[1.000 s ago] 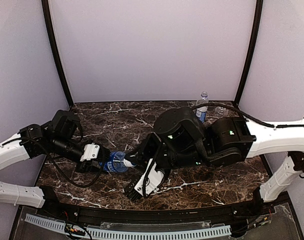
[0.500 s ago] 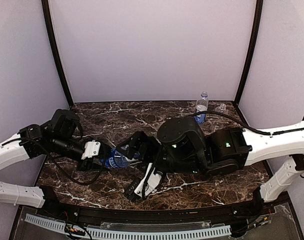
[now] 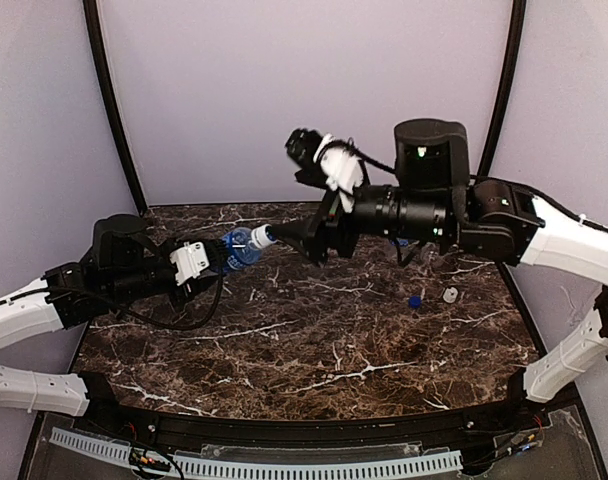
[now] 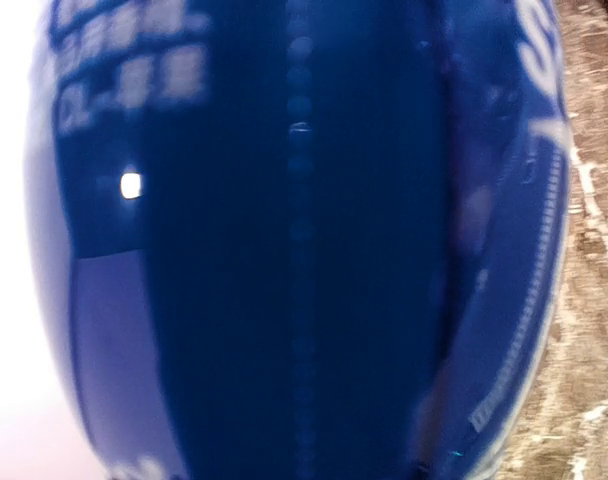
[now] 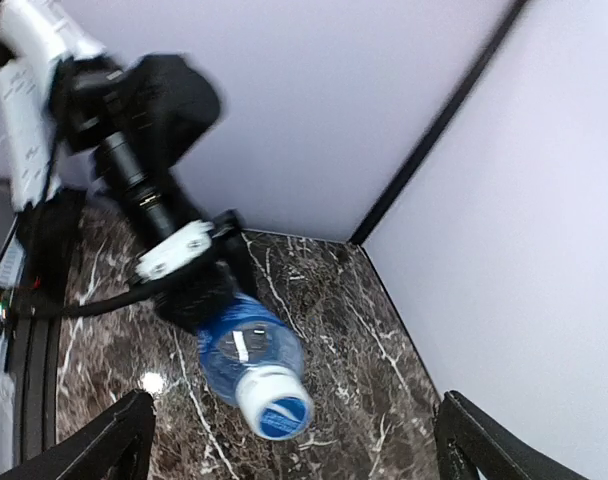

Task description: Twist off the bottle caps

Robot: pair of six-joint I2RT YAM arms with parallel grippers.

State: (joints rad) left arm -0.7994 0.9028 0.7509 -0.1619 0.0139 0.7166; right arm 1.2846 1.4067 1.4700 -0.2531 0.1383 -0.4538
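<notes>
My left gripper [image 3: 216,260] is shut on a clear bottle with a blue label [image 3: 238,249] and holds it in the air, neck pointing right. In the left wrist view that label [image 4: 304,240] fills the frame and hides the fingers. The bottle's cap [image 3: 265,237] is white with a blue printed top and sits on the neck. My right gripper [image 3: 303,241] hangs open just right of the cap, facing it without touching. In the right wrist view the cap [image 5: 274,403] lies between and beyond the spread black fingertips [image 5: 119,440]. A loose blue cap [image 3: 414,300] and a white cap [image 3: 450,295] lie on the table.
The dark marble table [image 3: 284,350] is walled by pale panels with black corner posts [image 3: 496,110]. The right arm's body [image 3: 424,205] stretches across the back right and hides what stands behind it.
Both arms rose from the table's middle. The left lifted the bottle up and back. The right gripper opened, swung up and now faces the cap. Two loose caps became visible at right.
</notes>
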